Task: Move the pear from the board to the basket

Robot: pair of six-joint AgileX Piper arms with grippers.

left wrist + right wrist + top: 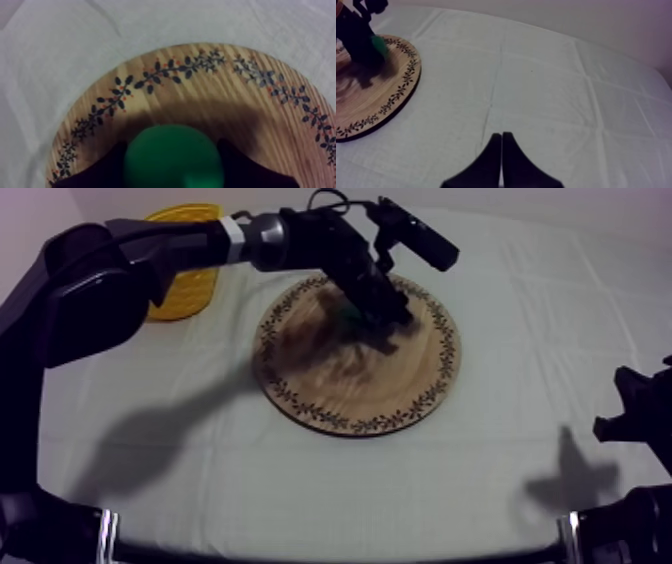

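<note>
Now your left gripper [383, 310] clasps the pear [172, 157] at one o'clock on the board [340, 383]; next, lift toward the basket [185, 283].

The worktop [300, 488] lies under a grey-white cloth [546, 100] crossed by straight fold creases in a grid. Behind its far edge stands a plain pale wall [576, 20]. Dim light leaves dark, blurred shadows [140, 450] on the cloth.
</note>
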